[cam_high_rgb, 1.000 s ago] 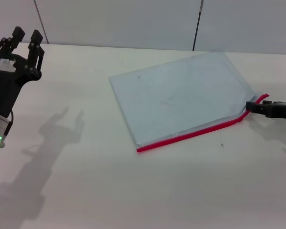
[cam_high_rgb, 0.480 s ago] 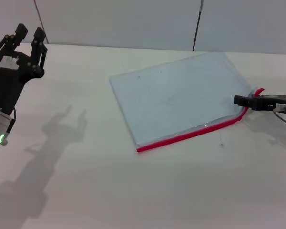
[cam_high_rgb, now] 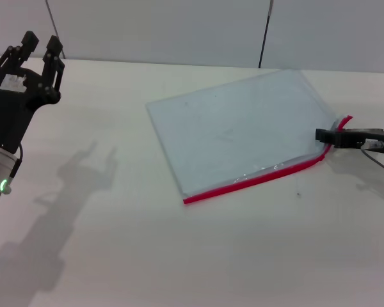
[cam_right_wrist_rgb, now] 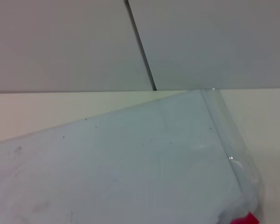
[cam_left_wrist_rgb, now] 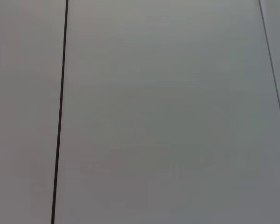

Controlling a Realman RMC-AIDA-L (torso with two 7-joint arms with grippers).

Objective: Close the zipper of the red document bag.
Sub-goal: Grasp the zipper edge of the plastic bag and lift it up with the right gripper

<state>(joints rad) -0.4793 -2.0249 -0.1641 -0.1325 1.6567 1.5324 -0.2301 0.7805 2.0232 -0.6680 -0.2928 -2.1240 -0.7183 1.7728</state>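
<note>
The red document bag (cam_high_rgb: 237, 134) lies flat and askew on the white table, a translucent pale blue pouch. Its zipper (cam_high_rgb: 256, 179) is the red strip along the near long edge, and it curls upward at the right corner. My right gripper (cam_high_rgb: 326, 135) is at that lifted corner, thin black fingers closing on the zipper's end. In the right wrist view the bag (cam_right_wrist_rgb: 130, 163) fills the lower part of the frame, with a bit of the red zipper (cam_right_wrist_rgb: 245, 219) at the corner. My left gripper (cam_high_rgb: 40, 43) is raised at the far left, open and holding nothing, well away from the bag.
The white table (cam_high_rgb: 115, 256) stretches wide around the bag. A grey panelled wall (cam_high_rgb: 179, 32) runs behind its far edge. The left wrist view shows only that wall (cam_left_wrist_rgb: 154, 112).
My right gripper has shifted a little left and away from me along the bag's right corner, and the corner's red end stands higher. The left arm has barely moved.
</note>
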